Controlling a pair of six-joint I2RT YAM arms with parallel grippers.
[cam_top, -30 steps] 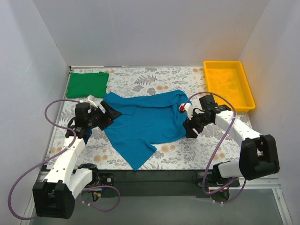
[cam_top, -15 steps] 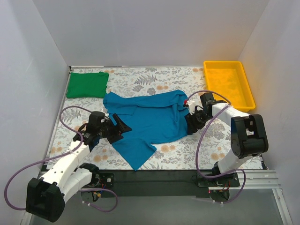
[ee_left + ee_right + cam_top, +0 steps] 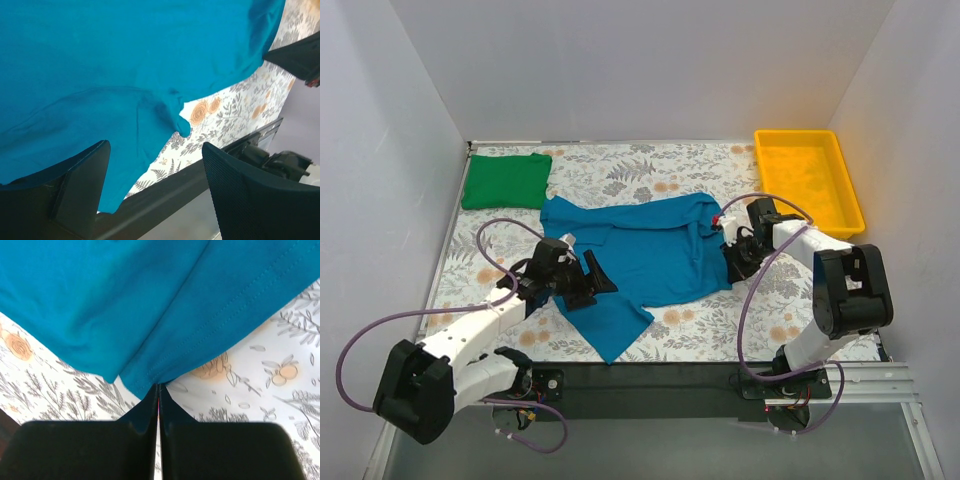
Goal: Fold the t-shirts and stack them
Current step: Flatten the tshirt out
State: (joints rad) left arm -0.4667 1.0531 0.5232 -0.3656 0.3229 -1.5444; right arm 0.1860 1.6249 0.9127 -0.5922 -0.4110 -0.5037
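Two t-shirts on my table (image 3: 770, 312), entered in task order.

Item 1, green t-shirt (image 3: 506, 181): folded into a neat rectangle at the far left corner, well apart from both arms. I count it done.

Item 2, teal t-shirt (image 3: 650, 258): mid-table, opened out and rumpled, no fold made yet. By my reckoning about half the job remains: fold this one, then stack it with the green.

Item 3, right gripper (image 3: 732, 268): at the shirt's right edge, jaws pressed together. My right wrist camera shows the stitched hem corner running into the tips (image 3: 158, 389), so I judge it nips the cloth.

Item 4, left gripper (image 3: 603, 283): low over the shirt's near left part, jaws spread wide with only cloth below them (image 3: 155, 175), gripping nothing.

Item 5, yellow tray (image 3: 848, 205): far right, not in play.

View notes: only the top camera gives me the green shirt, the tray and the whole outline. Only the wrist cameras give me the hem stitching, the contact at the tips and the creases.
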